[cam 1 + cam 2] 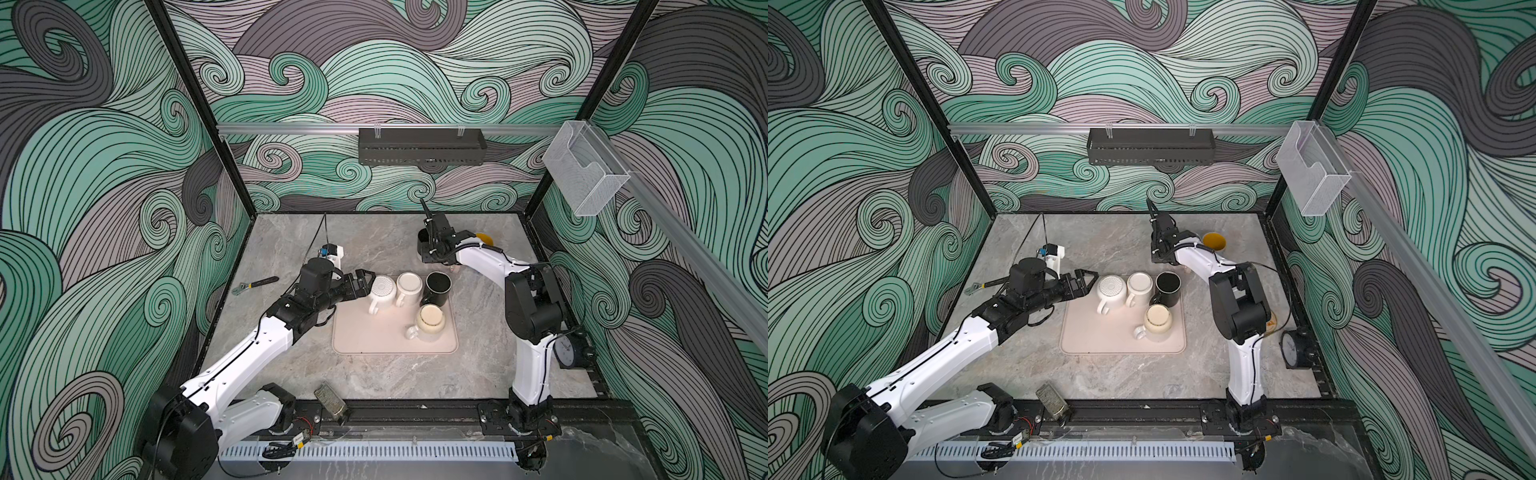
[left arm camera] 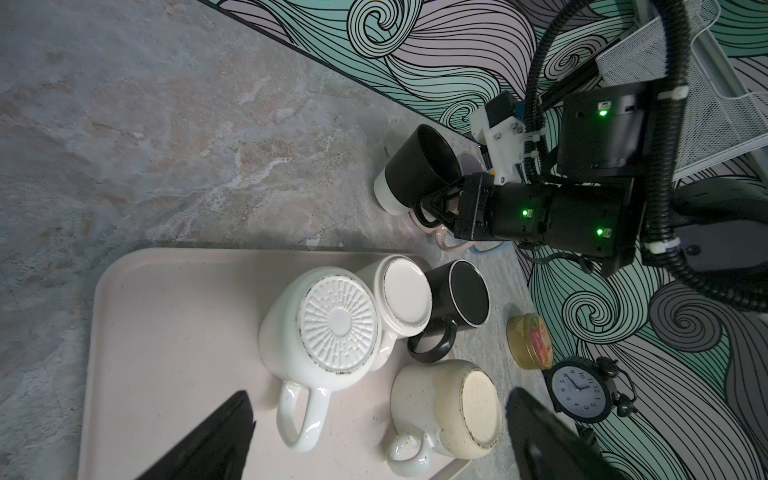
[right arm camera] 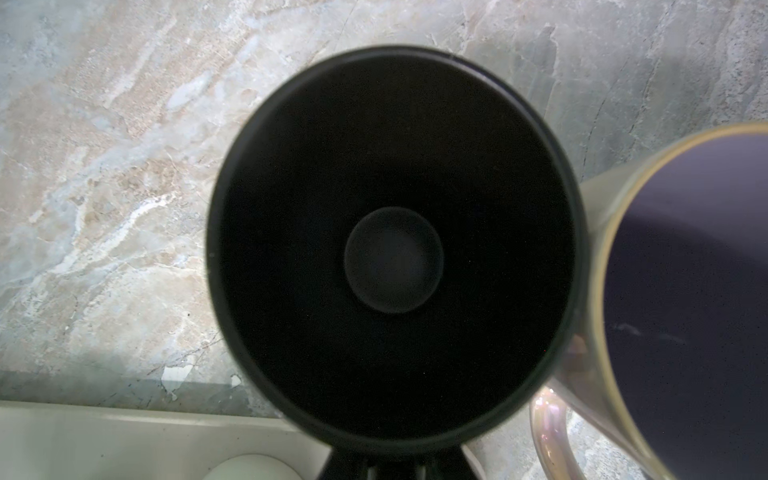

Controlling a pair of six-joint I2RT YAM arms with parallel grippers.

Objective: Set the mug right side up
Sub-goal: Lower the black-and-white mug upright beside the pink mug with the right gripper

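A black mug (image 2: 415, 170) with a white base stands mouth up at the back of the table; the right wrist view looks straight down into it (image 3: 395, 257). My right gripper (image 2: 432, 203) is shut on its handle side (image 1: 430, 245). On the beige tray (image 1: 361, 336) several mugs rest bottom up: a white ribbed-base mug (image 1: 381, 289), a plain white mug (image 1: 409, 286), a black mug (image 1: 437, 286) and a speckled cream mug (image 1: 430, 320). My left gripper (image 1: 365, 282) stands open just left of the ribbed-base mug (image 2: 338, 324), holding nothing.
A mug with a purple inside (image 3: 685, 311) stands beside the held mug, a yellow-lined mug (image 1: 484, 239) to the right of it. A wrench (image 1: 254, 284) lies at the left. A clock (image 1: 566, 351) and a round tin (image 2: 530, 340) sit at the right edge.
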